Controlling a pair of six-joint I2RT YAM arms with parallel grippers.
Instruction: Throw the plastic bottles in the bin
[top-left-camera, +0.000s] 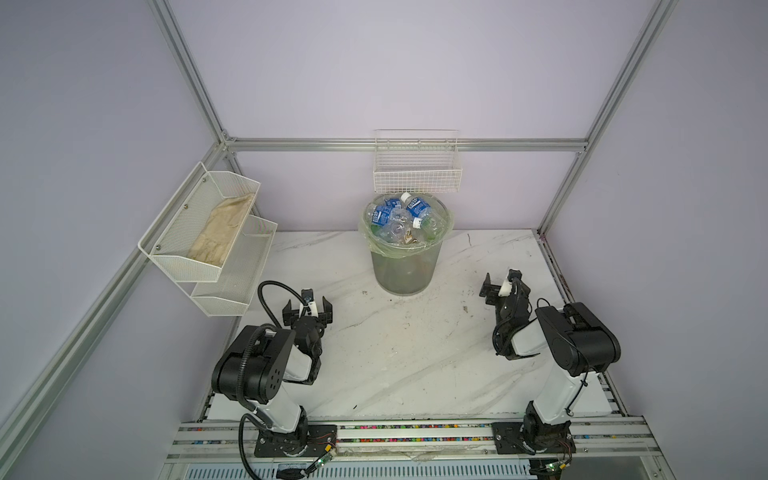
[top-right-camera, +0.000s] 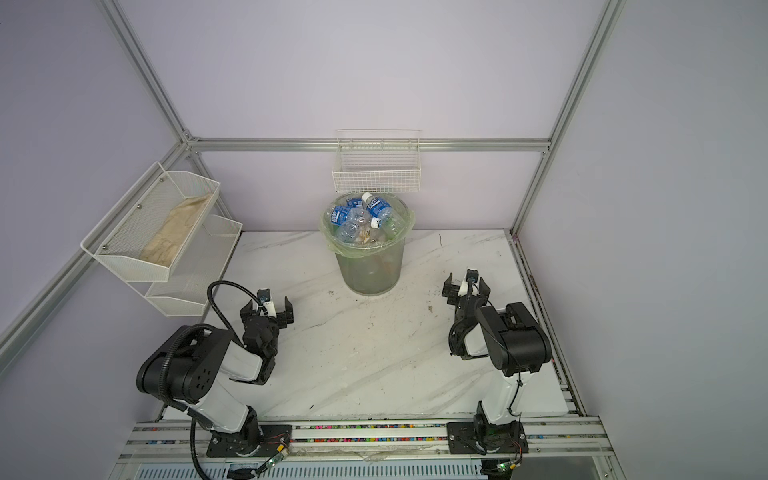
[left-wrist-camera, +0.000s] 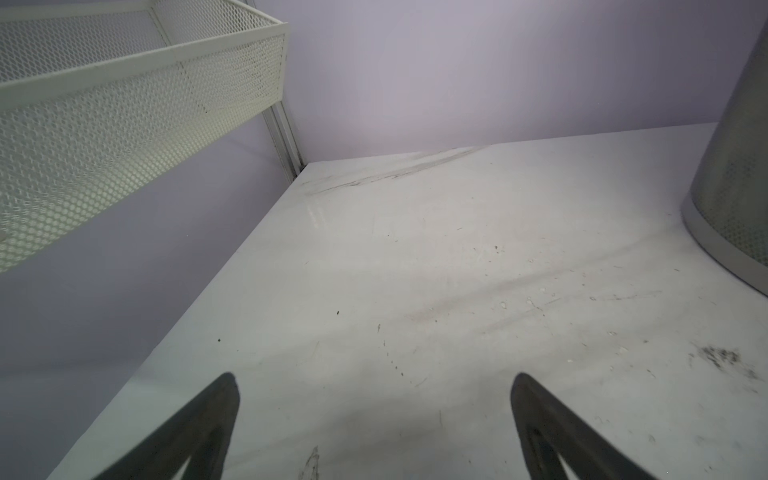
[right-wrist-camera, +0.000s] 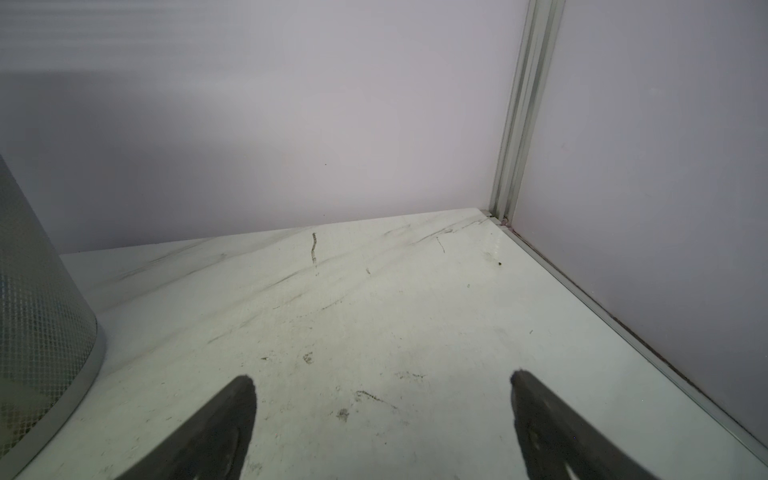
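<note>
The plastic bottles (top-left-camera: 417, 207) are heaping up, clear and crinkled, in the round translucent grey bin (top-left-camera: 405, 270) at twelve o'clock on the marble-look table (top-left-camera: 395, 365). The lower ones are blurring behind its pale green liner, and the white lettering on the blue labels is showing too small to read. The left gripper (top-left-camera: 307, 308) at nine o'clock and the right gripper (top-left-camera: 501, 282) at two are hanging spread wide, released, grasping nothing.

2 top views look down; 2 wrist views skim the table (left-wrist-camera: 415, 270).
</note>
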